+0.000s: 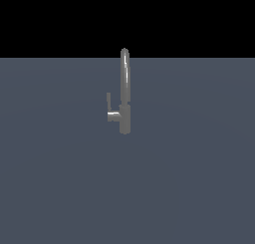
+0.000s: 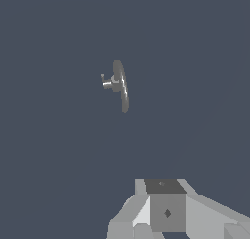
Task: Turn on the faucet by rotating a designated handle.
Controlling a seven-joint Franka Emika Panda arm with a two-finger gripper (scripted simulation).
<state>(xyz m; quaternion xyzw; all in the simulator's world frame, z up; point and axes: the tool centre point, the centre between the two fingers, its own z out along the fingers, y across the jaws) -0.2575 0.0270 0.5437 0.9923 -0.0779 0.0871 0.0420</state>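
The faucet [image 1: 124, 91] is a slim grey tap standing upright on the dark floor, with a tall rounded-top spout and a thicker base. A short side stub [image 1: 114, 116] points to the exterior view's left and carries the handle [image 1: 108, 101], a thin flat lever standing upright. The arm does not show in the exterior view. In the wrist view the faucet [image 2: 121, 86] is seen from high above, with the handle [image 2: 103, 80] small beside it. Only part of my gripper [image 2: 166, 211] shows at the picture's edge, far from the faucet and touching nothing. Its jaws cannot be made out.
The faucet stands alone on a flat grey-blue floor [image 1: 189, 178]. A black background lies beyond the floor's far edge.
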